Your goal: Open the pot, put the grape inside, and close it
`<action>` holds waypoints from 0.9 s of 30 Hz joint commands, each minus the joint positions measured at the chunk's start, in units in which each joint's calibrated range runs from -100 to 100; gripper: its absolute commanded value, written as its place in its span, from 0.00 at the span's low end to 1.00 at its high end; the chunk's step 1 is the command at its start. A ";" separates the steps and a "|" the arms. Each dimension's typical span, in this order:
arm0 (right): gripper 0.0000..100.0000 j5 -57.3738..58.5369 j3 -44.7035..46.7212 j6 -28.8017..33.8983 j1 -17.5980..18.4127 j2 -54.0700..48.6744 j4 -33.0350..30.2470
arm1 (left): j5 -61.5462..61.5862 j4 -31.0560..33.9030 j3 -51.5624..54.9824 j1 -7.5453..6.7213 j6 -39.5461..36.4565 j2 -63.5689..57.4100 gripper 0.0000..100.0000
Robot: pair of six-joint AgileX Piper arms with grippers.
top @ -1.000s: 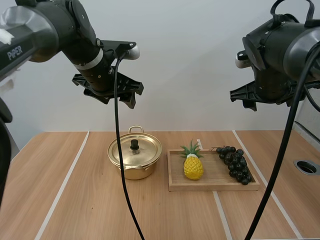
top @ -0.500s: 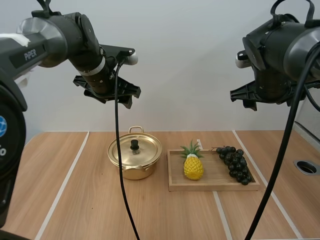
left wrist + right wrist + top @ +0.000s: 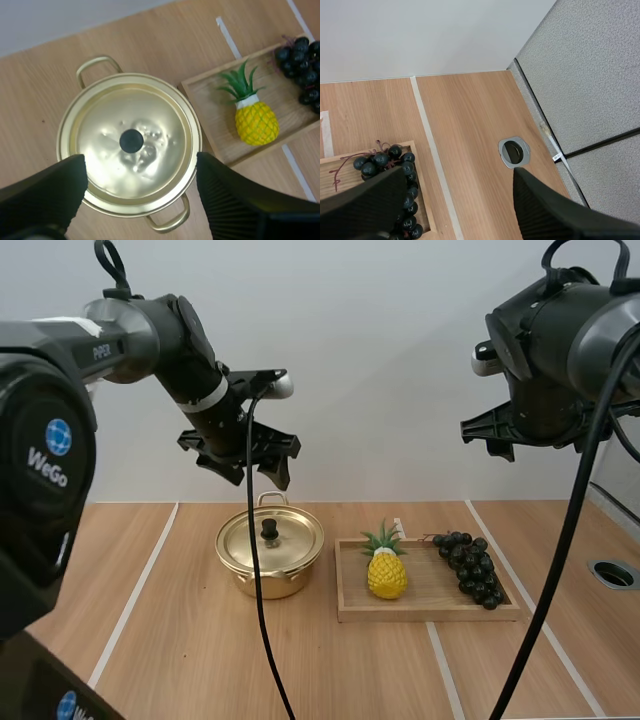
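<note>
A gold pot [image 3: 270,558] stands on the table with its lid on, a black knob [image 3: 269,529] at the lid's centre. Above it hangs my left gripper [image 3: 256,466], open and holding nothing. In the left wrist view the fingers [image 3: 45,192] stand wide apart on either side of the lid [image 3: 155,120]. A bunch of dark grapes [image 3: 470,565] lies at the right end of a wooden tray [image 3: 430,612]. High over the tray's right side is my right gripper [image 3: 495,440], open and empty, with the grapes [image 3: 395,167] beside one finger in the right wrist view.
A yellow toy pineapple [image 3: 386,570] stands on the tray's left part, between pot and grapes. A round metal-rimmed hole [image 3: 613,574] sits in the table near its right edge, where a grey partition [image 3: 585,75] rises. Bare wood lies in front of pot and tray.
My left arm has swung right and down, from high at the left to just above the pot. The right arm, pot, grapes and tray have not moved.
</note>
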 commanded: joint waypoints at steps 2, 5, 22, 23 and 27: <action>1.00 0.25 0.11 0.09 -0.24 -0.60 -0.82 | -0.34 -1.07 0.12 -0.22 0.33 2.18 1.00; 1.00 0.25 0.11 0.09 -0.24 -0.60 -0.82 | -5.84 -0.78 0.14 -0.22 0.33 2.44 1.00; 1.00 0.23 0.11 0.09 -0.24 -0.60 -0.72 | -12.30 7.51 0.14 -3.37 6.81 2.44 1.00; 1.00 0.23 0.11 0.09 -0.24 -0.60 -0.72 | -12.30 7.51 0.14 -3.53 6.59 2.58 1.00; 1.00 0.23 0.11 0.09 -0.24 -0.60 -0.72 | -12.99 8.02 0.14 -3.49 4.05 4.99 1.00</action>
